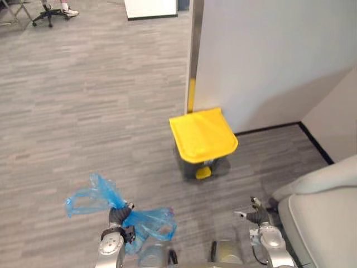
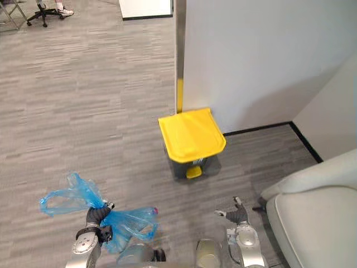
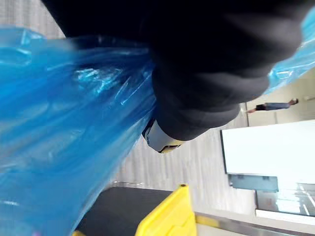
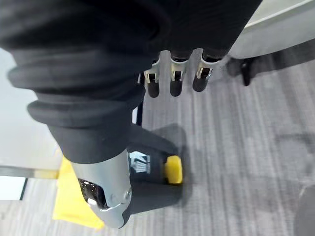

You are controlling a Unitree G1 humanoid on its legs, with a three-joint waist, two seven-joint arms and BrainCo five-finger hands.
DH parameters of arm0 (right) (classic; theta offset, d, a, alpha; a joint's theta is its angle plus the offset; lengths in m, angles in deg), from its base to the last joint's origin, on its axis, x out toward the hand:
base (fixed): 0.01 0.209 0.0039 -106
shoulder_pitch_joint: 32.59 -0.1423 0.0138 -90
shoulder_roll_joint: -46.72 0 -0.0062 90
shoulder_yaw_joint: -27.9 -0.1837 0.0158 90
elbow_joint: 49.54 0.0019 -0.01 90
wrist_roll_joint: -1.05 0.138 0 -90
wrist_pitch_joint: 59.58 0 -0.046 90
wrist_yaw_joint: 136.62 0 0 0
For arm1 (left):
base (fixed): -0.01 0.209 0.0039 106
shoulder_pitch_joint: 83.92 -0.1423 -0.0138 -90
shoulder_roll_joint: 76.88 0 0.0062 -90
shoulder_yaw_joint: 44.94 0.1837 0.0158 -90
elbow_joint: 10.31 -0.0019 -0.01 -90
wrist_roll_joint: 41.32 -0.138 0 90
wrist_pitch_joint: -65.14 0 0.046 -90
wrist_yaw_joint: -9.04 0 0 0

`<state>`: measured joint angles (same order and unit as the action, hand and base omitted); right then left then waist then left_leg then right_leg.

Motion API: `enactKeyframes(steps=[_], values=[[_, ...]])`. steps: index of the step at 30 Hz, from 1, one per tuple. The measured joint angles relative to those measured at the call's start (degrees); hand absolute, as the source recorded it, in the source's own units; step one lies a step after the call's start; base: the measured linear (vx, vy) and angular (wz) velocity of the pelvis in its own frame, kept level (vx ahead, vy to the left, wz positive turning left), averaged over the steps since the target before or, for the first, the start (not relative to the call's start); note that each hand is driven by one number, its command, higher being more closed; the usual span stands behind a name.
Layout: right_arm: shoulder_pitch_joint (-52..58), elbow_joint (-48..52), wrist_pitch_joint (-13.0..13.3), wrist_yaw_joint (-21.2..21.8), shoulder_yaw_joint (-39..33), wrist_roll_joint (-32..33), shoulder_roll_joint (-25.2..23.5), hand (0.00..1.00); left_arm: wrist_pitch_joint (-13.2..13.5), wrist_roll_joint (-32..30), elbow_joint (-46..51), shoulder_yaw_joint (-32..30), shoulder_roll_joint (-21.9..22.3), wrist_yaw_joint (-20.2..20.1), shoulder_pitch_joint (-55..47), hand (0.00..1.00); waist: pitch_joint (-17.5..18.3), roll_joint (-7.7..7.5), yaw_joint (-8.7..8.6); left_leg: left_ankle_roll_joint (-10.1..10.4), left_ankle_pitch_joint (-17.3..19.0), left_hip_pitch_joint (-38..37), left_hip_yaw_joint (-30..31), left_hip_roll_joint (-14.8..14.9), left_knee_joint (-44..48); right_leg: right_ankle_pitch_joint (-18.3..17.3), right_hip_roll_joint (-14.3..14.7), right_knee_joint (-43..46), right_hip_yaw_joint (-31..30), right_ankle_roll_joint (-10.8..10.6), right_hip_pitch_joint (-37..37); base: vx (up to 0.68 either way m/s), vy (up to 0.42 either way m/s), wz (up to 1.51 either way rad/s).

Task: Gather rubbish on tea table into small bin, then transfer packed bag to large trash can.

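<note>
The blue bag [image 1: 152, 223] is in the lower left of the head view, up off the floor and held by the left hand [image 1: 119, 216], which is closed tight round the bag's scrunched-up neck. The bag is thin, shiny, see-through plastic, all wrinkled; its loose top flaps out to the left of the hand and its puffy, lumpy part bulges to the right. The right hand [image 1: 255, 215] is in the lower right of the frame and holds nothing. In its own wrist view its fingers [image 4: 176, 83] hang straight in a row and its thumb [image 4: 106, 196] sticks out apart from them. The trash can [image 1: 192, 164] stands in the middle of the frame, well apart from both hands. It has a dark grey body, a smooth bright yellow lid [image 1: 202, 134] that is shut and has a rounded front edge, and a small yellow pedal [image 1: 203, 172] at the bottom. It sits on a grey floor [image 1: 83, 100] with thin stripes like carpet, just beside a plain white wall [image 1: 268, 56] and a shiny metal post [image 1: 195, 50]. A soft, rounded, pale grey seat [image 1: 323, 218] fills the lower right corner. In the upper left corner is a black office chair [image 1: 49, 12] with a person's white shoe [image 1: 70, 11] beside it
</note>
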<state>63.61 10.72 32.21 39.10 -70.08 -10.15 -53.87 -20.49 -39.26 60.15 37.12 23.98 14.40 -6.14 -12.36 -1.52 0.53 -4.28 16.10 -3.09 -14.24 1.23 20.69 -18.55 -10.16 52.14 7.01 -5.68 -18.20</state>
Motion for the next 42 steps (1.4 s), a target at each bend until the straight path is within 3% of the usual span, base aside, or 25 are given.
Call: enactKeyframes(steps=[2, 4, 5, 6, 7, 8, 9, 10, 12, 13, 14, 15, 17, 19, 22, 24, 30, 37, 42], values=[[0.0, 0.2, 0.1, 0.0, -0.1, 0.0, -0.1, 0.00, 0.0, 0.0, -0.1, 0.1, -0.5, 0.1, 1.1, 1.00, 0.0, 0.02, -0.38, 1.9, 1.1, -2.2, 1.2, 0.5, -1.3, 0.7, 1.7, -9.7, 0.8, 0.3, -3.2, 0.55, -0.061, 0.38], [0.9, -0.6, 0.0, 0.0, -0.4, 0.0, -0.1, 0.00, 0.0, 0.0, -0.5, -0.7, -0.9, 0.1, 1.0, 1.00, 0.3, -0.89, -0.49, 4.8, 2.9, -5.1, 3.4, 0.6, -1.6, 10.0, 5.2, -24.9, -0.9, 3.6, -2.9, 0.54, -0.135, 0.56], [1.8, -1.1, -0.2, -0.1, -0.8, 0.0, 0.6, 0.00, -0.1, -0.1, -1.9, -1.2, 0.0, 0.2, 1.3, 1.00, 0.4, 0.18, -0.99, 6.5, 4.1, -6.0, 5.6, 1.6, -0.4, 16.1, 6.3, -26.1, -1.3, 5.4, -0.9, 0.55, -0.153, 0.57], [2.2, -1.1, -0.5, -0.1, -1.3, 0.0, 1.0, 0.00, -0.2, -0.1, -2.1, -1.2, 0.5, 0.1, 1.1, 1.00, 0.7, 1.57, -0.90, 8.5, 3.0, -5.3, 6.5, 4.0, 1.8, 14.9, 7.1, -25.6, 0.3, 6.2, 0.1, 0.54, -0.160, 0.57], [2.3, -0.6, -0.5, -0.1, -1.4, 0.0, 1.0, 0.00, -0.1, -0.1, -2.1, -1.2, 0.5, 0.0, 1.1, 1.00, 0.7, 1.55, -1.03, 9.5, 2.0, -5.1, 6.6, 4.1, 3.4, 13.8, 6.8, -25.4, 1.0, 6.5, 0.6, 0.50, -0.144, 0.40], [2.3, -0.3, -0.5, -0.1, -1.7, 0.0, 1.0, 0.00, -0.2, -0.1, -2.1, -1.2, 0.7, 0.0, 1.4, 1.00, 0.5, 1.80, -1.30, 9.6, 0.0, -3.5, 6.6, 4.6, 8.0, 12.4, 6.7, -25.7, 2.2, 7.0, 2.3, 0.57, -0.199, 0.52], [2.7, -0.2, -0.5, -0.2, -1.9, 0.4, 1.2, 0.00, -0.2, -0.1, -2.1, -1.4, 1.5, -0.1, 2.0, 1.00, 0.1, 2.18, -1.02, 9.2, -4.2, 1.7, 6.4, 7.5, 21.2, 11.3, 7.1, -29.1, 3.5, 7.4, 7.8, 0.47, -0.162, 0.47], [2.8, -0.2, -0.5, -0.3, -1.9, 0.6, 1.2, 0.00, -0.1, -0.1, -1.9, -1.4, 1.9, -0.1, 2.1, 1.00, 0.0, 2.32, -0.80, 9.0, -3.9, 3.1, 6.1, 8.8, 25.1, 11.2, 7.4, -30.5, 3.8, 7.4, 10.0, 0.41, -0.123, 0.33], [3.1, 0.3, -0.4, -0.8, -2.7, 2.1, 0.7, 0.00, 0.0, -0.1, -1.5, -1.1, 2.8, -0.4, 2.1, 1.00, 0.2, 2.12, 0.44, 6.5, -1.5, 7.2, 3.6, 11.3, 31.0, 11.2, 7.8, -34.6, 3.8, 7.5, 15.6, 0.34, -0.056, -0.05], [2.9, 1.4, -0.1, -0.9, -2.9, 2.8, 0.7, 0.00, 0.0, -0.1, -1.1, -1.1, 3.1, -0.4, 1.9, 1.00, 0.6, 2.32, 0.78, 5.6, -0.7, 10.4, 2.9, 12.0, 28.1, 11.2, 7.8, -36.1, 3.6, 7.5, 17.3, 0.29, -0.010, -0.24], [2.7, 1.7, 0.0, -0.9, -2.9, 2.9, 0.7, 0.00, 0.0, -0.1, -1.1, -1.1, 3.0, -0.4, 1.7, 1.00, 0.6, 2.28, 0.98, 6.0, -0.4, 11.9, 3.0, 11.9, 25.1, 11.2, 7.8, -36.4, 3.3, 7.5, 17.4, 0.28, 0.106, -0.40], [2.7, 1.9, 0.1, -1.0, -3.2, 3.8, 0.7, 0.00, 0.0, -0.1, -1.1, -1.2, 3.0, -0.4, 1.6, 1.00, 1.1, 3.41, 1.52, 6.2, -1.1, 13.4, 2.9, 11.7, 15.2, 10.6, 7.9, -36.3, 2.5, 6.3, 17.3, 0.21, 0.143, -0.35], [3.4, 1.5, -0.1, -1.0, -4.4, 3.9, 0.4, 0.00, 0.0, -0.1, -1.4, -1.1, 3.2, -0.3, 1.7, 1.00, 1.6, 4.52, 1.67, 7.4, -4.9, 13.1, 3.2, 11.7, 6.8, 9.0, 9.0, -35.5, 2.0, 4.0, 17.5, 0.18, 0.153, -0.23], [4.0, 1.4, -0.6, -1.0, -5.7, 4.0, -1.4, 0.00, -0.1, -0.1, -1.8, -0.8, 2.7, -0.4, 2.2, 1.00, 2.2, 1.58, 1.73, 6.9, -4.9, 10.9, 1.5, 9.3, 3.6, 8.4, 6.2, -34.9, 0.4, 3.1, 16.9, 0.20, 0.191, -0.13], [4.3, 1.4, -0.6, -1.1, -5.7, 4.0, -1.6, 0.00, -0.1, -0.3, -1.9, -0.6, 2.7, -0.4, 1.7, 1.00, 2.8, 0.60, 1.62, 6.7, -4.8, 10.1, -0.4, 8.0, 3.1, 8.2, 5.0, -35.4, -1.3, 1.9, 16.9, 0.08, 0.099, -0.28], [3.9, 1.3, -0.6, -1.2, -5.7, 4.4, -1.7, 0.00, -0.1, -0.5, -1.9, -0.7, 2.4, -0.4, 1.9, 1.00, 2.8, 0.81, 1.73, 6.3, -4.5, 9.0, -2.2, 7.8, 2.0, 8.8, 4.9, -36.5, -3.0, 1.0, 16.8, 0.03, 0.065, -0.32], [3.5, -1.0, -0.8, -2.3, -10.4, 5.1, -1.9, 0.00, -0.2, -0.6, -3.5, -1.9, 2.1, -0.3, 1.3, 1.00, 3.7, 1.84, 1.24, 6.3, -4.4, 7.8, -5.0, 8.5, 0.2, 9.4, 5.4, -37.0, -6.0, 0.9, 15.0, -0.02, -0.012, -0.26], [3.4, -2.8, -1.0, -3.0, -10.7, 5.1, -1.7, 0.00, -0.2, -0.6, -3.5, -3.4, 2.1, 0.0, 0.1, 1.00, 4.6, 2.65, 0.38, 6.2, -4.3, 7.3, -7.5, 9.1, -0.5, 11.9, 6.3, -40.0, -8.4, 0.7, 14.8, -0.01, 0.009, -0.25], [3.5, -3.3, -1.1, -3.1, -10.7, 5.1, -1.7, 0.00, -0.2, -0.6, -3.4, -3.6, 2.1, 0.0, -0.2, 1.00, 4.7, 2.73, 0.50, 6.1, -1.6, 9.1, -8.4, 10.6, 3.0, 12.7, 7.3, -40.8, -9.6, 0.3, 14.2, -0.02, 0.032, -0.16]])
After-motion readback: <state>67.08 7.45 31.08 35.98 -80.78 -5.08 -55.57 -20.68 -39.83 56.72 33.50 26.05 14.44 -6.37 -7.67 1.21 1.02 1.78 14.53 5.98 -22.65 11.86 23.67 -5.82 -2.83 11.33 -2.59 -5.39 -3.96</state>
